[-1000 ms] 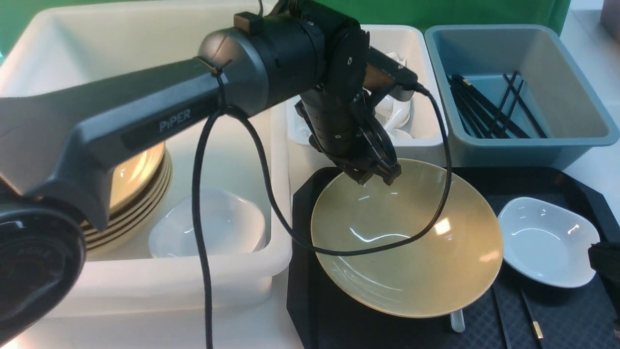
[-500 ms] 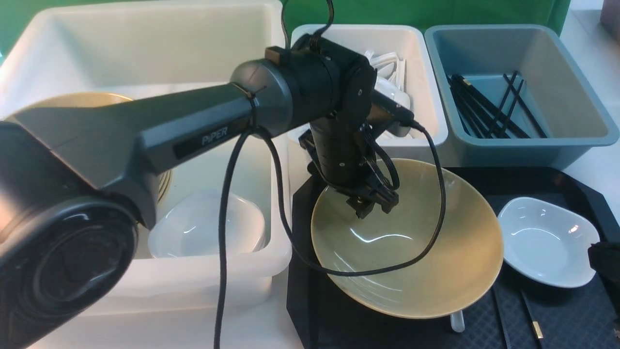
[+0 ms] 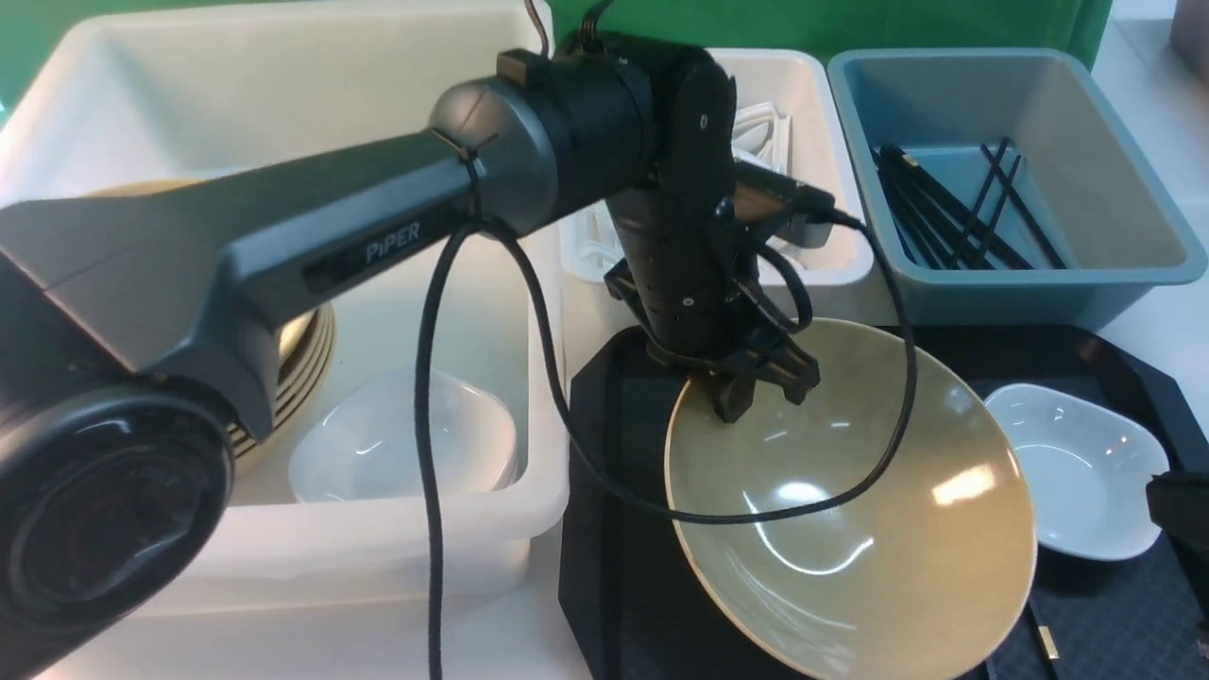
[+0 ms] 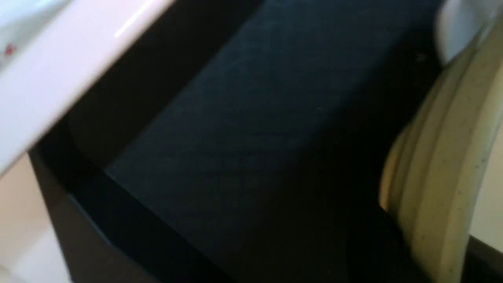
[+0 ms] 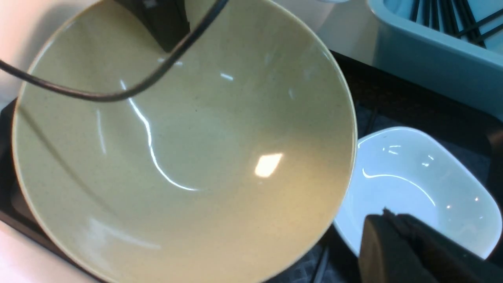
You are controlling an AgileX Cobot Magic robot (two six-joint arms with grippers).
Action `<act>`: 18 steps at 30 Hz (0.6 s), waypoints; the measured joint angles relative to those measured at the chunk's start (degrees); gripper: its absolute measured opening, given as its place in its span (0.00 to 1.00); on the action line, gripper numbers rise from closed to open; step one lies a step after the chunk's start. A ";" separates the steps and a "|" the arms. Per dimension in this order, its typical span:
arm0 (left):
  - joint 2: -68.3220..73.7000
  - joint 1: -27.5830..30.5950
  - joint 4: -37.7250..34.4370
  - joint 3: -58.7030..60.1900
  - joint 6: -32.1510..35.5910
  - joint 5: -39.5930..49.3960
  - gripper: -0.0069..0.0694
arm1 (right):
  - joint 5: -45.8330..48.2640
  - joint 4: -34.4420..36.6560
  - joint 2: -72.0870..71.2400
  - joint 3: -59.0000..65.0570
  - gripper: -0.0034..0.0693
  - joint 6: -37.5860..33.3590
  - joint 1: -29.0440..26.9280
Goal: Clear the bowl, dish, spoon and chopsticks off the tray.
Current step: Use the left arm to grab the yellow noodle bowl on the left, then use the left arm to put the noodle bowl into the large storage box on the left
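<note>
The olive-tan bowl (image 3: 850, 529) is tipped up on its edge over the black tray (image 3: 609, 444). Its far-left rim sits between the fingers of my left gripper (image 3: 756, 389), which is shut on it. The left wrist view shows the bowl's underside (image 4: 432, 177) above the tray's floor (image 4: 235, 118). The white dish (image 3: 1086, 472) rests on the tray at the right, partly behind the bowl. My right gripper (image 5: 387, 215) hovers shut and empty over the dish (image 5: 412, 177). Only a gold-banded end of the chopsticks (image 3: 1044, 644) shows. The spoon's white end shows under the bowl.
A large white tub (image 3: 529, 283) on the left holds stacked tan bowls (image 3: 293, 349) and pale dishes (image 3: 406, 444). Behind the tray are a small white tub of spoons (image 3: 784, 123) and a grey-blue bin (image 3: 1133, 255) of black chopsticks. The arm's cable (image 3: 850, 491) hangs across the bowl.
My left gripper came down onto the bowl's far-left rim and closed. The bowl has tipped up and shifted right and nearer, covering the spoon in the front view. The right gripper has not moved.
</note>
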 joint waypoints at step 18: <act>-12.80 1.57 -4.36 -1.40 5.85 -3.62 0.09 | -0.17 0.00 0.00 0.00 0.12 0.00 0.00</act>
